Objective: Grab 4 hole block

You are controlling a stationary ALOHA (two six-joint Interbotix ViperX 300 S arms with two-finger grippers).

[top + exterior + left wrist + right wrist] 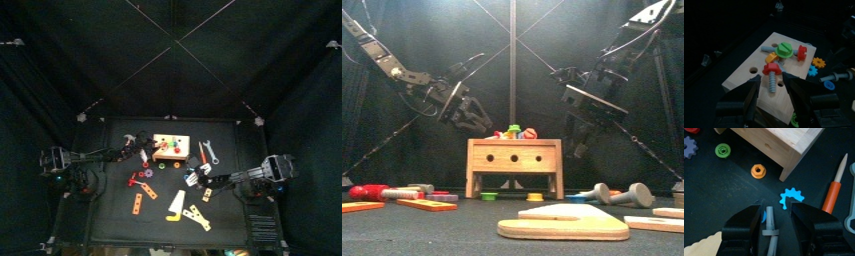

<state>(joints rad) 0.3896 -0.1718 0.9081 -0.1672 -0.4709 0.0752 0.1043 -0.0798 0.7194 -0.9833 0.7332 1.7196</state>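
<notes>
Bench front edge: flat pale wooden cut-out (563, 228) nearest the front camera. Behind it on the left, an orange strip (429, 204) and a red-handled hammer (382, 192) lie flat.

Mid bench: wooden block with holes (516, 165), upright, three round holes in its front face. Its top carries a red bolt (773, 75), a green bolt (783, 48) and more open holes.

Left end effector (772, 82): jaws spread apart, nothing between them. It hangs directly over the block's top, on the block's left half. In the wrist view the jaws stand either side of the red bolt. They do not touch the wood.

Right end effector (781, 215): jaws also apart, gripping nothing, low over the bench on the block's front right side. A thin grey shaft (769, 230) lies on the bench between the jaws, and a blue gear (789, 198) lies just ahead of them. An orange nut (758, 171) sits by the block's corner, an orange-handled screwdriver (832, 198) off to one side.

Both arms reach in from the sides of the bench.
</notes>
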